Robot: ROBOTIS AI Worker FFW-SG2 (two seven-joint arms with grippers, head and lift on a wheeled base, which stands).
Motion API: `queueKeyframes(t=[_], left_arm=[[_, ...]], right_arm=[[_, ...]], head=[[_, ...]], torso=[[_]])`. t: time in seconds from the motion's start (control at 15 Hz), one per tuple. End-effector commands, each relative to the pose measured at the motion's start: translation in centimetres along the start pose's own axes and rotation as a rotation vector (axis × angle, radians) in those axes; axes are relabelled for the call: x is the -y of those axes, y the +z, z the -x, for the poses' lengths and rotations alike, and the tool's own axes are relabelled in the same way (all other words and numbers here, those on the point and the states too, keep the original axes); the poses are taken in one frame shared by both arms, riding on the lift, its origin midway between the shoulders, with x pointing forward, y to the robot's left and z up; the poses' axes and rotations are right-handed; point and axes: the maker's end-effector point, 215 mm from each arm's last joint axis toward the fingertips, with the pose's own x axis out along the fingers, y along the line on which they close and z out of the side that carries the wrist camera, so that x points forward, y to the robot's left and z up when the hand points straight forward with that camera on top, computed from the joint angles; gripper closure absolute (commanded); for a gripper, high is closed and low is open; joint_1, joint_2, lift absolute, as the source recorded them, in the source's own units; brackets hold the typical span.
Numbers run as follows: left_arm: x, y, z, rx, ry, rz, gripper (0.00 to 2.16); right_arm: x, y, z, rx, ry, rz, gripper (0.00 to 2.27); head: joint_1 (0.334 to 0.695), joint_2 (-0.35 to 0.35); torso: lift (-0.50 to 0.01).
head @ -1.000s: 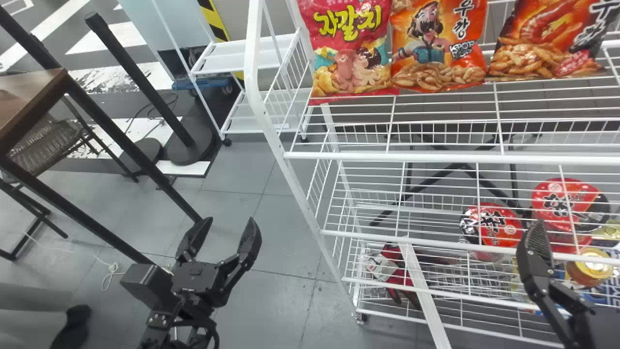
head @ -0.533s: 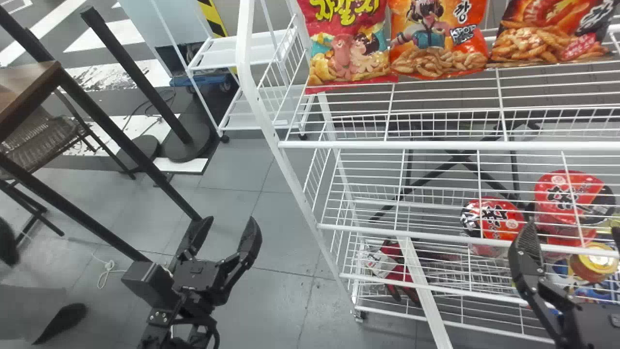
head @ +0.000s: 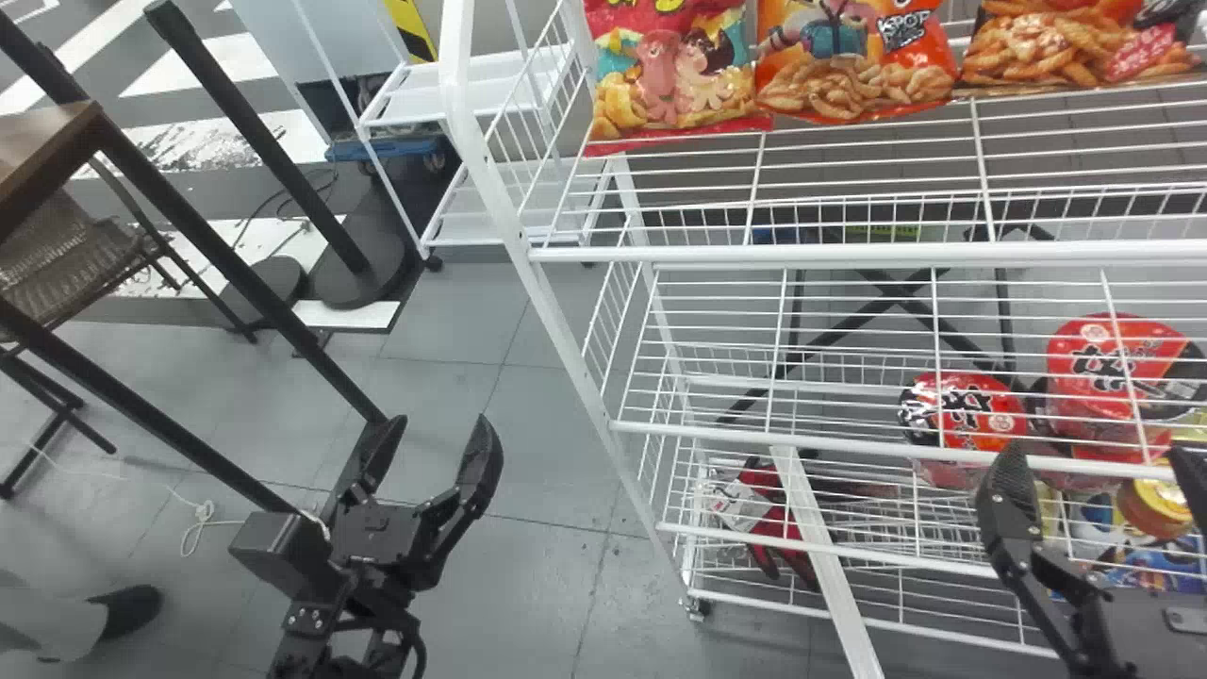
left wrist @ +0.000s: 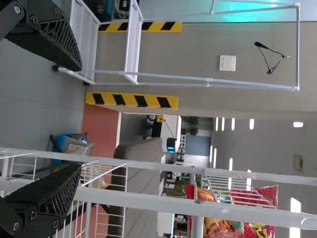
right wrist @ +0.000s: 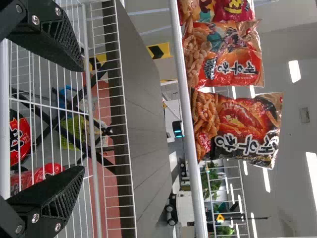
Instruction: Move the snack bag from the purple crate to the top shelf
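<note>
A: Head view. Specimens?
B: Pink-red snack bag (head: 660,75), orange snack bag (head: 849,71), orange-and-black snack bag (head: 1075,52); glossy, printed, side by side on the white wire top shelf (head: 849,253). Which one is the task's: cannot tell.
A: Grippers?
B: Left gripper (head: 438,422), right gripper (head: 1099,451): both spread, nothing between the fingers, well apart from the bags. Red-topped bowls (head: 967,415) on a lower tier; grey floor (head: 453,377).
A: Left wrist view?
B: Fingers apart. Bags beyond the rack's rails, untouched. Wall (left wrist: 198,59) with yellow-black tape (left wrist: 131,100).
A: Right wrist view?
B: Fingers apart; bags standing clear of them. Ceiling lights (right wrist: 294,72) behind.
</note>
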Motion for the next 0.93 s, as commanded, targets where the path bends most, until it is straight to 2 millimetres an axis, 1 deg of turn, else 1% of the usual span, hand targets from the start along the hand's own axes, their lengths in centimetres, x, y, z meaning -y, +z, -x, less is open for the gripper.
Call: queueKeyframes(t=[0.0,0.47,0.8,0.87], left_arm=[[0.1,0.1,0.3,0.004,0.002,0.000,0.13],[0.4,0.3,1.9,0.022,0.006,-0.006,0.13],[0.7,0.4,2.0,0.023,0.002,-0.005,0.13],[0.7,0.3,2.0,0.022,0.003,-0.005,0.13]], right_arm=[[0.1,-0.3,0.1,-0.006,0.001,0.005,0.11],[0.1,-0.8,0.7,-0.019,0.006,0.022,0.11],[0.0,-1.2,0.9,-0.028,0.019,0.032,0.11],[0.0,-1.5,0.8,-0.040,0.019,0.035,0.11]], head=[[0.695,0.350],[0.695,0.350],[0.695,0.350],[0.695,0.350]], torso=[[-0.226],[-0.254],[-0.274],[-0.278]])
